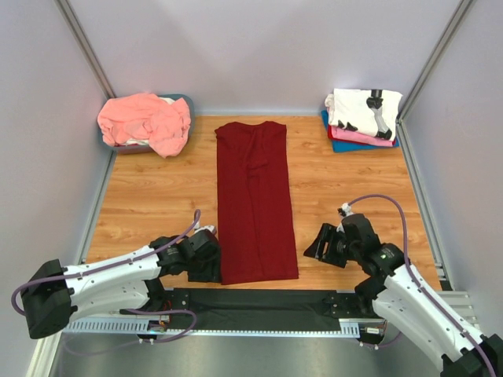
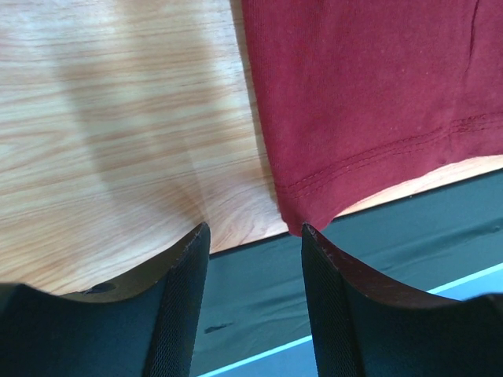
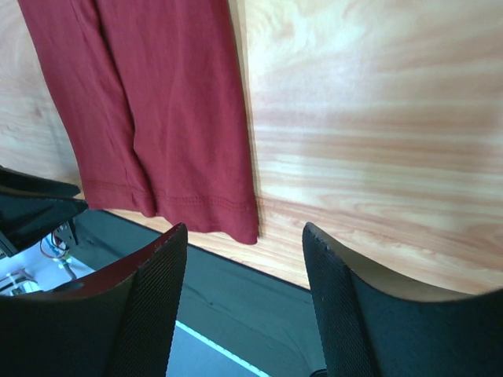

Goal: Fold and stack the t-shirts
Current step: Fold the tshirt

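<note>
Lying lengthwise down the middle of the pale wooden counter (image 1: 157,196), a plain dark red cloth t-shirt (image 1: 255,196) is folded into a long narrow strip, collar end far, hem end near. Its sleeves are tucked out of sight, and how many layers it holds cannot be told. The left pincer (image 2: 253,228) sits low at the hem's near left corner, released. Its two black fingers stand apart with only wood and the dark mat (image 2: 251,283) showing between them, and the cloth corner just meets the tip of one finger. From above, those fingertips merge with the arm's black body and are hard to separate. The right pincer (image 3: 244,228) hovers off the hem's right corner, near the cloth but apart from it, also released with nothing between its fingers. Its wrist view cuts the shirt off not far above the hem. In the far left corner a crumpled salmon-pink t-shirt (image 1: 145,119) covers most of a grey-blue basket (image 1: 134,148). In the far right corner a folded white t-shirt with black print (image 1: 361,110) tops a stack; a pink garment (image 1: 357,137) and a blue garment (image 1: 354,146) beneath show only their edges.
</note>
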You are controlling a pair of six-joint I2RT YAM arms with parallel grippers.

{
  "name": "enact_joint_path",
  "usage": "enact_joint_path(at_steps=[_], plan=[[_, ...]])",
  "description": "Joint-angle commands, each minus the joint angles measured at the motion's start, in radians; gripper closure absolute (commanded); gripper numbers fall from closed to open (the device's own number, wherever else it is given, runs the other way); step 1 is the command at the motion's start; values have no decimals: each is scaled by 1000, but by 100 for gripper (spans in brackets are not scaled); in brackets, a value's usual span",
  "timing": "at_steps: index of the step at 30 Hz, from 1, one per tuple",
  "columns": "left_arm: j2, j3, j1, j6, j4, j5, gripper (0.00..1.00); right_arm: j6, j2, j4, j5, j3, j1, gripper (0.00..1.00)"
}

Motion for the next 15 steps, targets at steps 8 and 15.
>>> enact_joint_path(at_steps=[8, 15], plan=[[-68, -10, -11, -41, 53, 0, 43, 192, 179, 196, 93, -68, 239, 36], [-226, 25, -13, -43, -76, -48, 42, 246, 311, 322, 120, -102, 331, 39]])
